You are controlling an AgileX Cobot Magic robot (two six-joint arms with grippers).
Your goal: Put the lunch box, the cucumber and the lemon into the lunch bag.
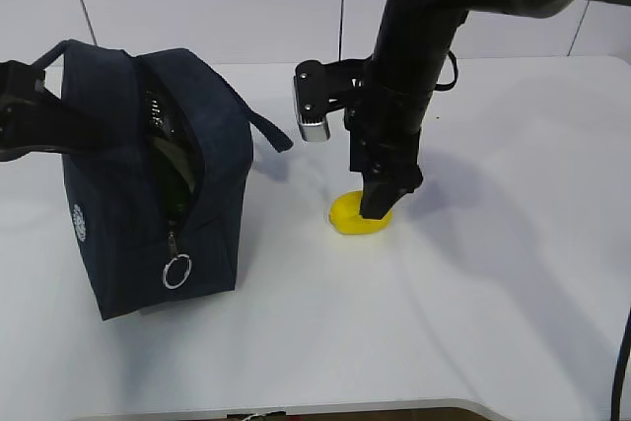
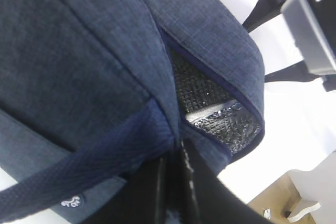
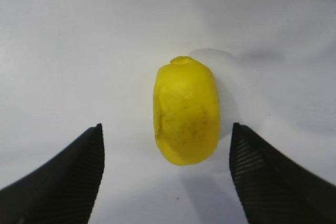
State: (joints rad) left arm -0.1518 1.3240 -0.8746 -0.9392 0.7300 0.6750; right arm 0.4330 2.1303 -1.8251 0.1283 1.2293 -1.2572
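Left jaws: closed on the near loop handle of the lunch bag, at the far left of the exterior view — apparently holding the bag's mouth up and open.
Lunch bag: upright on the white bench, zipper parted, silver lining visible inside; something dark green shows in the opening, likely the cucumber, though it is too dim to be sure.
Right jaws: the right gripper spread wide and empty, poised low over the lemon.
Lemon: on the bench, right of the bag and well apart from it, squarely between the two fingers — not yet touched.
Long axis: runs across the line the jaws close along, so they should meet its long sides.
Nearer arm: the right, by far.
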